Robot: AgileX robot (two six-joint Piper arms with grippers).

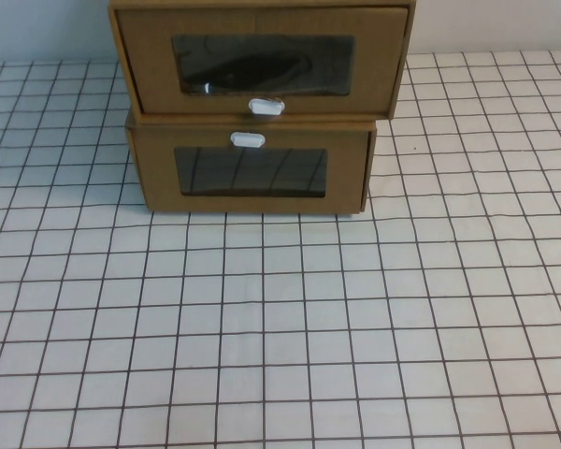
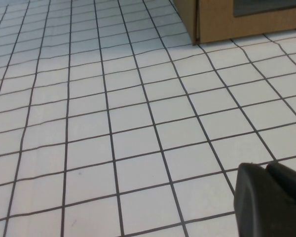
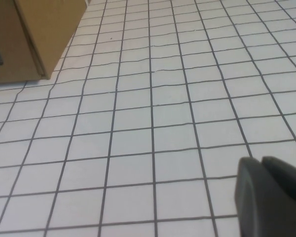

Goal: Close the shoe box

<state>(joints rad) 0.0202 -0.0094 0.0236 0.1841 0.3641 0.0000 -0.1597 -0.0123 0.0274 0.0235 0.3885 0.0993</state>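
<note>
I see two end effectors, one per arm. The left end effector (image 2: 271,200) and right end effector (image 3: 271,197) each show as a dark tip low over the gridded surface (image 1: 280,337); I cannot tell how wide either stands. Far beyond them sit two cardboard boxes, stacked. The lower cardboard box (image 1: 252,173) carries its tab above the window. The shoe box (image 1: 262,61) rests on top of it, tab below the window, well apart from both end effectors.
</note>
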